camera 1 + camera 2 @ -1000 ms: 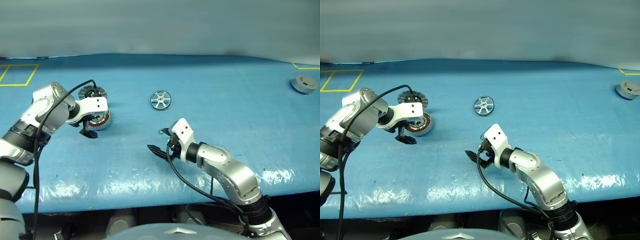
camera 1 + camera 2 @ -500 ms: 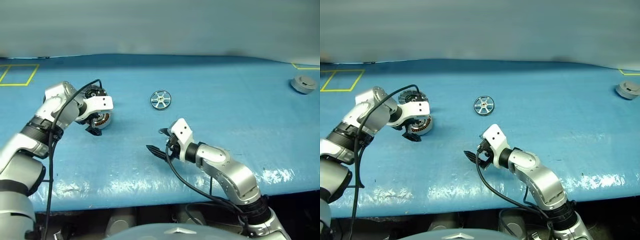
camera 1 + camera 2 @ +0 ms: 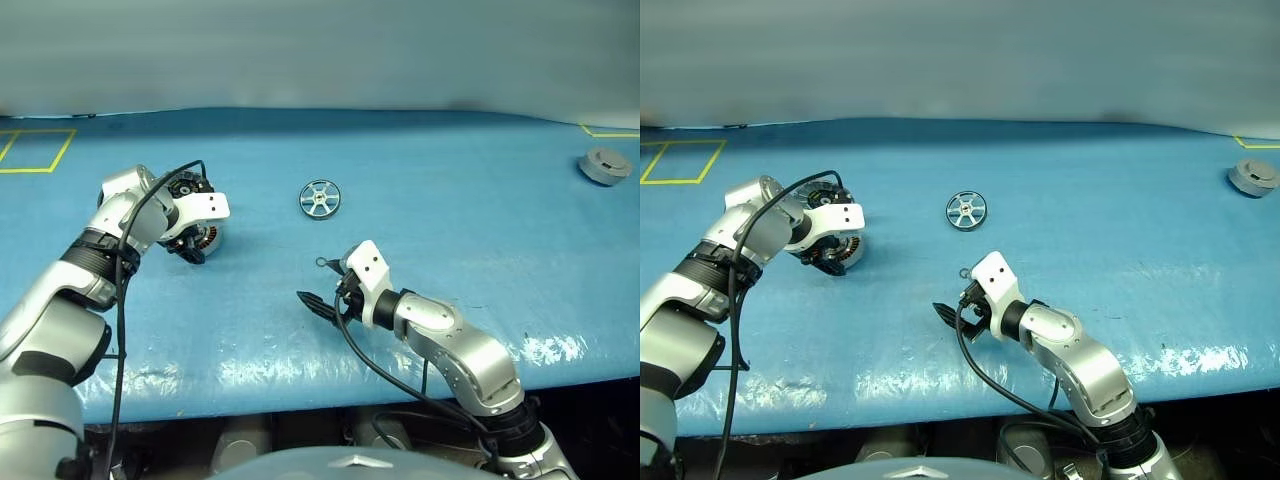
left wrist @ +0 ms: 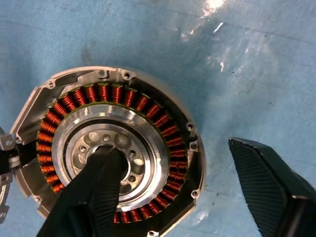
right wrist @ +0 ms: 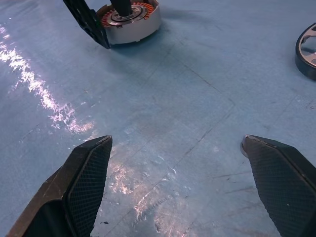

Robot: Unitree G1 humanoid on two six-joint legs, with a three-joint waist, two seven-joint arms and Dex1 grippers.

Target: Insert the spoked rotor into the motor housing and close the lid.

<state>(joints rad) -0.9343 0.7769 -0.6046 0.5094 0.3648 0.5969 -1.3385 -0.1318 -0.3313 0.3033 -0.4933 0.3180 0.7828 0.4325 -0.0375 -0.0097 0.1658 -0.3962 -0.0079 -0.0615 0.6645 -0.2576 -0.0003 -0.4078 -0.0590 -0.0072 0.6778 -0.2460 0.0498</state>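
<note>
While the motor housing (image 4: 111, 158) is lying on the blue surface (image 3: 450, 200) at the left of the frame, it is being straddled by the left claw (image 4: 187, 182): one finger (image 4: 101, 190) is being set on the silver hub, the other outside the rim, jaws apart and nothing yet gripped. Near centre, the spoked rotor (image 3: 320, 198) is lying flat, untouched. At lower centre, the right claw (image 5: 182, 192) is being held released above bare surface. At far right, a grey disc (image 3: 603, 165) is resting.

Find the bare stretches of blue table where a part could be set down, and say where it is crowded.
Free: the wide stretch between the spoked rotor and the grey part far right. Crowded: the left gripper straddling the motor housing wall.
</note>
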